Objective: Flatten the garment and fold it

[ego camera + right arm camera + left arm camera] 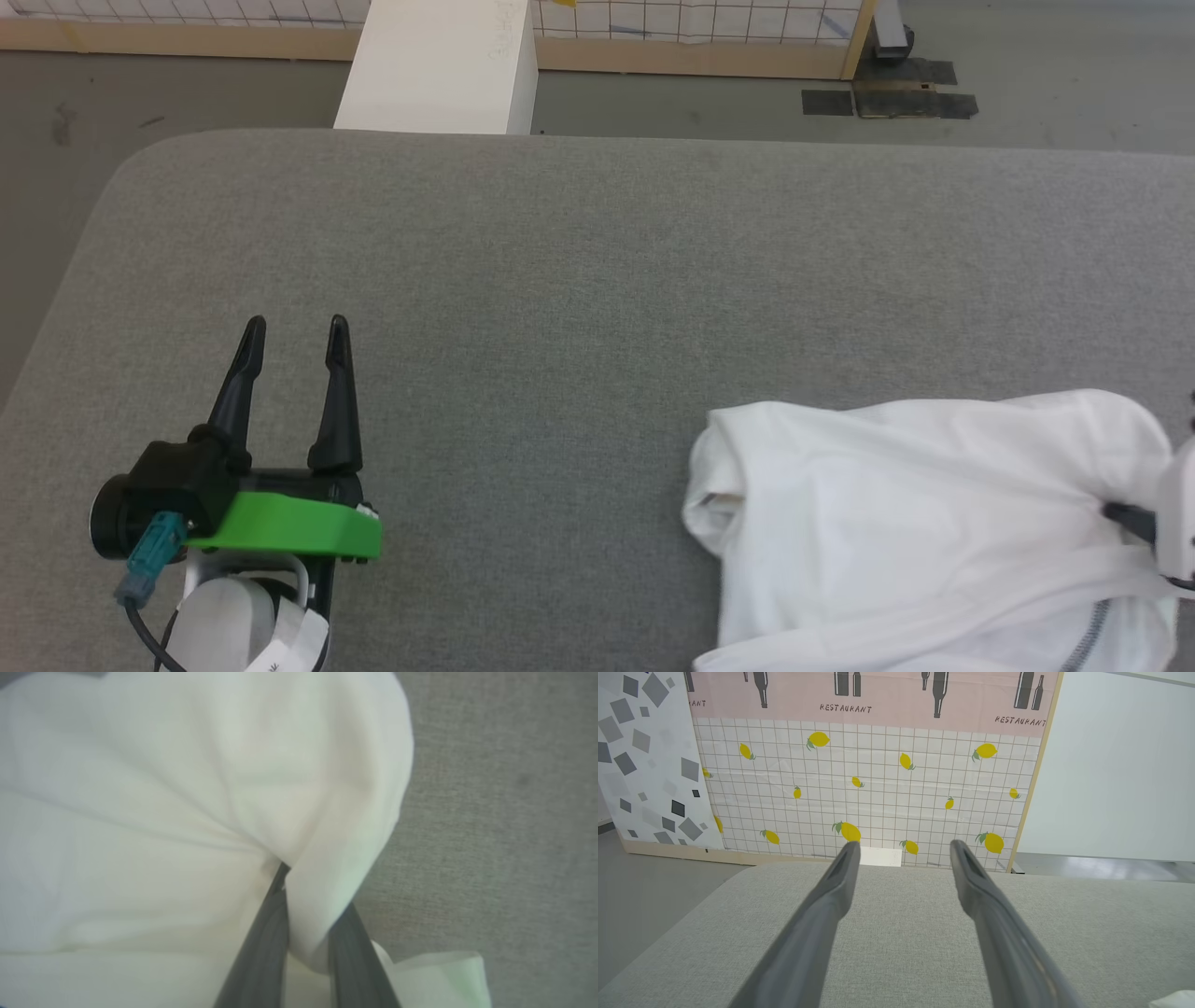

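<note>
The white garment [915, 532] lies bunched at the lower right of the grey padded table [597, 280], with dark zigzag stitching near the bottom edge. In the right wrist view my right gripper [303, 896] is shut on a fold of the garment [163, 812], white fabric pinched between its two dark fingers [261, 952]. In the head view part of my right arm [1178, 509] sits at the frame's right edge against the cloth. My left gripper [297, 329] hovers over bare table at the lower left, open, nothing between its fingers [831, 896].
A rigid white box [439, 65] stands beyond the table's far edge. Behind it is a tiled, lemon-patterned wall panel [878, 779] on a wooden base. Dark tape patches [887, 98] mark the floor at the back right. The table's left corner is rounded.
</note>
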{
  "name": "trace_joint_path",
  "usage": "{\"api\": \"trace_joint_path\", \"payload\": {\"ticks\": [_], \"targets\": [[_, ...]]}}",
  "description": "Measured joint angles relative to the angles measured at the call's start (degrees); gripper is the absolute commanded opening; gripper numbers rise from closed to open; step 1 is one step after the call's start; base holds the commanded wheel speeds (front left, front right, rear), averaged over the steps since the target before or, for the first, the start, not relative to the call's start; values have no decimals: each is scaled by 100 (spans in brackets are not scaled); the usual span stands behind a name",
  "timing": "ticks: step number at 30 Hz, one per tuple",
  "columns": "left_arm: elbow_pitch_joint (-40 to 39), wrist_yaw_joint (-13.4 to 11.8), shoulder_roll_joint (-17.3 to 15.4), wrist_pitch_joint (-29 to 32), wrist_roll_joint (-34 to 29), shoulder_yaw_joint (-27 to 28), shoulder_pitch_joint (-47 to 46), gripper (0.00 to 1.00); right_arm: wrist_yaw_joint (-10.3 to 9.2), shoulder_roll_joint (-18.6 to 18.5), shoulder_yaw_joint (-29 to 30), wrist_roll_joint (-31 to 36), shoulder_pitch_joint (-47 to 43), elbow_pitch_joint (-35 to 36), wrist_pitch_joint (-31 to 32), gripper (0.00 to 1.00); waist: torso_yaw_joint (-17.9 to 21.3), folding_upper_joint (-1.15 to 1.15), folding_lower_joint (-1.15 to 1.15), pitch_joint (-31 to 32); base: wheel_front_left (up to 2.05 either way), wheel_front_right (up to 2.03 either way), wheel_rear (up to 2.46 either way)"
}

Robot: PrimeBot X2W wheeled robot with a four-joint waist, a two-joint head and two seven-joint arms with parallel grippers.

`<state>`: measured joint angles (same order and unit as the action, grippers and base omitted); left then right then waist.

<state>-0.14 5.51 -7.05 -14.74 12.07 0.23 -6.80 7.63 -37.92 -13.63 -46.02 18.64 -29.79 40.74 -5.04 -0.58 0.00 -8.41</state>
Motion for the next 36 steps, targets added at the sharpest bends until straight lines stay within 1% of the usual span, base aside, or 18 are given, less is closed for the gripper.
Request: {"api": "trace_joint_path", "payload": {"ticks": [3, 5, 8, 12, 19, 24, 27, 32, 36], "targets": [[13, 8, 9, 0, -3, 22, 15, 100, -1, -40, 282, 301, 1, -187, 20, 0, -2, 0, 0, -4, 0, 0, 0], [26, 27, 13, 0, -11, 34, 46, 100, -1, -31, 376, 471, 2, -192, 58, 0, 11, 0, 0, 5, 0, 0, 0], [60, 48, 22, 0, -19, 63, 91, 100, -2, -31, 325, 768, 3, 14, 216, 0, 43, 0, 0, 38, 0, 0, 0], [98, 49, 45, 0, -33, 90, 175, 100, -3, -98, 127, 1062, 1, 559, 764, 0, 100, 0, 0, 143, 0, 0, 0], [160, 57, 96, 0, -33, 89, 320, 100, -4, -110, -16, 1195, -76, 2023, 1926, 0, 218, 0, 0, 360, 0, 0, 0], [175, 83, 118, 0, -33, 79, 325, 100, -4, 214, -164, 1141, -255, 2931, 2550, 0, 238, 0, 0, 429, 0, 0, 0], [181, 99, 125, 0, -33, 81, 325, 100, -4, 470, -352, 1151, -262, 3230, 2704, 0, 224, 0, 0, 435, 0, 0, 0], [179, 101, 137, 0, -33, 70, 326, 100, -4, 955, -702, 1188, -236, 3292, 2720, 0, 190, 0, 0, 390, 0, 0, 0], [182, 107, 156, 0, -32, 55, 324, 100, -4, 1285, -1051, 1239, -112, 3097, 2560, 0, 143, 0, 0, 323, 0, 0, 0]]}}
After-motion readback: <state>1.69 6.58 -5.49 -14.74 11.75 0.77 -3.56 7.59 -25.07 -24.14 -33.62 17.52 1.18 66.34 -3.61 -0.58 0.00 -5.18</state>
